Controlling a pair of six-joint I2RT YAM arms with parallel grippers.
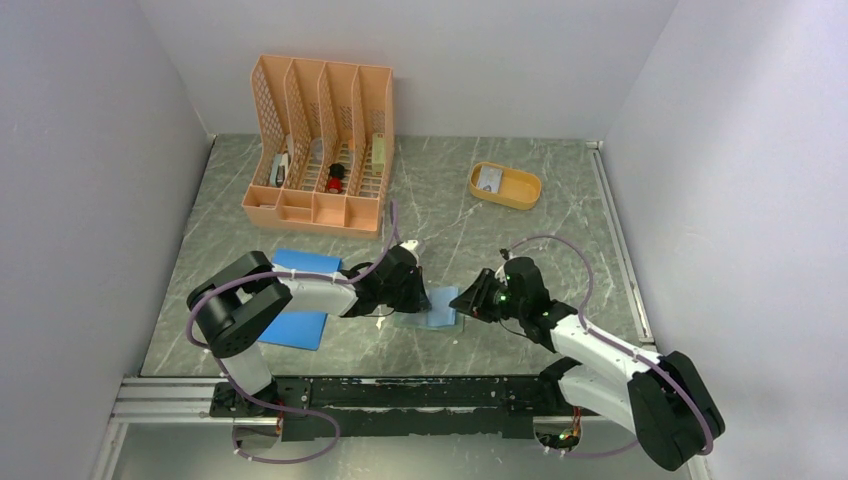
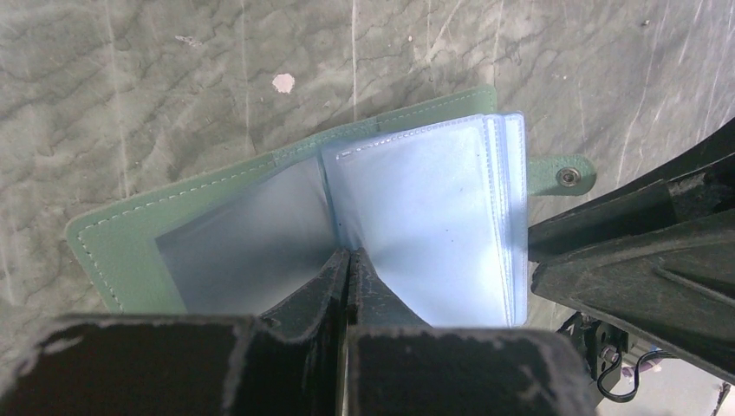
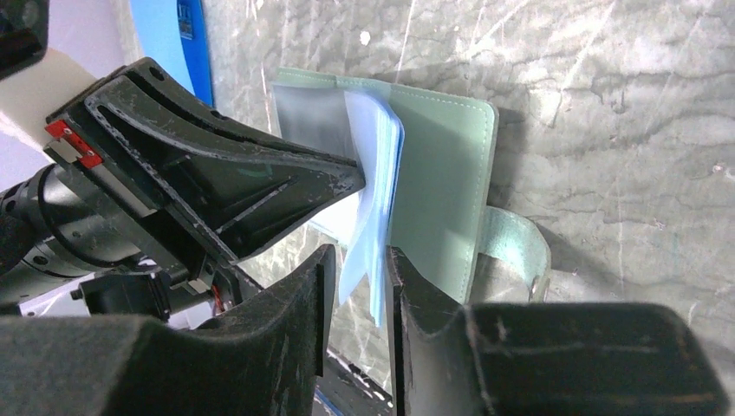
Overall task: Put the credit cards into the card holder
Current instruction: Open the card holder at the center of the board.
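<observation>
Currently step = holder prep, no card loaded yet. The card holder (image 2: 121,243) is laid open on table (image 1: 560,260), between both arms near the front edge. L gripper (image 2: 347,260) jaws are pressed together, tips planted on the inner fold, so it's pinned flat. R gripper (image 3: 360,260) jaws are part-spread astride the clear pocket leaves (image 3: 381,156); a real clamp can't be confirmed. For the credit cards (image 1: 488,178), only one pale card is made out, in the yellow tray (image 1: 528,188), well apart at rear right. Next, as judged: one pocket to be fanned open, then R arm freed to fetch a card. Leaves are thin & prob slippy.
</observation>
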